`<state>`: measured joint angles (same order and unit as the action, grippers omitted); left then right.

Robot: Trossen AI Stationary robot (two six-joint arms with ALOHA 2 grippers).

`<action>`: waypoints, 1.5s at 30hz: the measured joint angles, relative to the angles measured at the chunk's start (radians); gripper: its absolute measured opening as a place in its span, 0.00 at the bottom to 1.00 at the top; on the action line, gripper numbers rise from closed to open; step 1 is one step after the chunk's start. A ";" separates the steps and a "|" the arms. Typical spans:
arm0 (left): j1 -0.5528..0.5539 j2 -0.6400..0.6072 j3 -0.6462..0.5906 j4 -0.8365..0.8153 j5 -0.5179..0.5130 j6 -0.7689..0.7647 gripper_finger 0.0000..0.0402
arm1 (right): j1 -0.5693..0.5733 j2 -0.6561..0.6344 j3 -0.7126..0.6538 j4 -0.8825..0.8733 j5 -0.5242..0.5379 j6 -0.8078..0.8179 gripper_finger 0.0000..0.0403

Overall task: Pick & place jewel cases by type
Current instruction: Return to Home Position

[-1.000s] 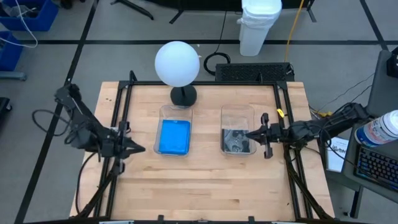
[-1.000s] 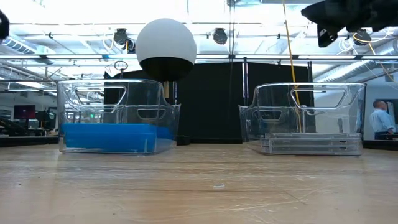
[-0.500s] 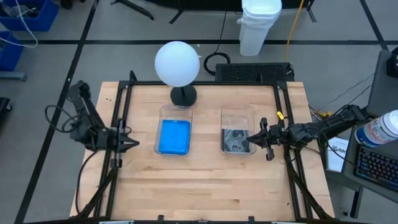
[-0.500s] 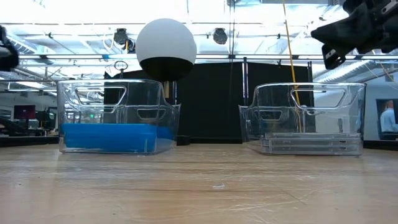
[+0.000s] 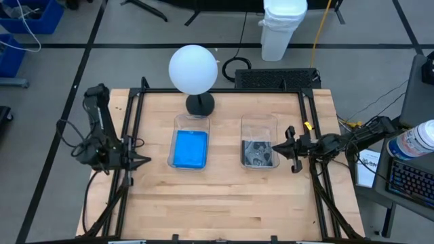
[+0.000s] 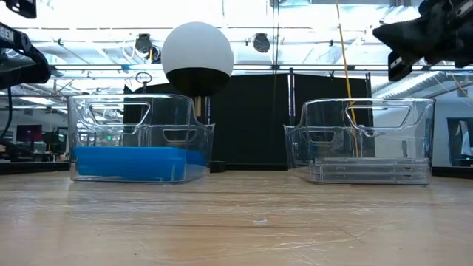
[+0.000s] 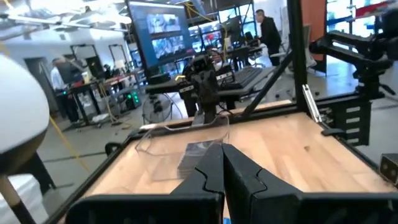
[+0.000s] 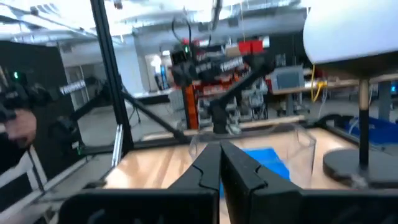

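Blue cases (image 5: 190, 149): stacked flat in the left tub (image 5: 178, 120), so that kind looks sorted.
Clear/black cases (image 5: 258, 153): laid in the right tub (image 5: 260, 118), kept apart by type.
Left gripper (image 5: 144, 160): held near the table's (image 5: 224, 203) left edge, fingers pressed together, nothing carried.
Right gripper (image 5: 274, 146): parked just beside the right tub, fingers pressed together on nothing too.

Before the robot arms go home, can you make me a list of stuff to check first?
1. The blue jewel cases lie inside the left tub: ok.
2. The clear jewel cases lie inside the right tub: ok.
3. No case lies on the table outside the tubs: ok.
4. The left gripper is shut and holds nothing: ok.
5. The right gripper is shut and holds nothing: ok.
6. The right gripper is higher than the right tub's rim and not touching it, as the low view shows: ok.
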<state>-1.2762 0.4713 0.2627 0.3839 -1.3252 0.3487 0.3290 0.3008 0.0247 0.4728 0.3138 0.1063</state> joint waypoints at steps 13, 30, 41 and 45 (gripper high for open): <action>0.100 -0.001 -0.251 0.286 -0.013 -0.129 0.01 | 0.000 0.022 -0.007 -0.028 0.023 -0.012 0.00; 0.176 0.189 -0.253 0.262 0.283 -0.199 0.01 | 0.013 0.031 -0.009 -0.017 -0.055 -0.057 0.00; 0.561 0.188 -0.252 0.384 0.935 -0.089 0.01 | 0.011 0.144 -0.010 0.053 -0.049 -0.068 0.00; 0.659 0.198 -0.252 0.375 1.067 -0.167 0.01 | 0.011 0.190 -0.010 0.042 -0.011 0.009 0.00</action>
<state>-0.6171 0.6689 0.0105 0.7594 -0.2580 0.1820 0.3399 0.4908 0.0151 0.5145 0.3027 0.1157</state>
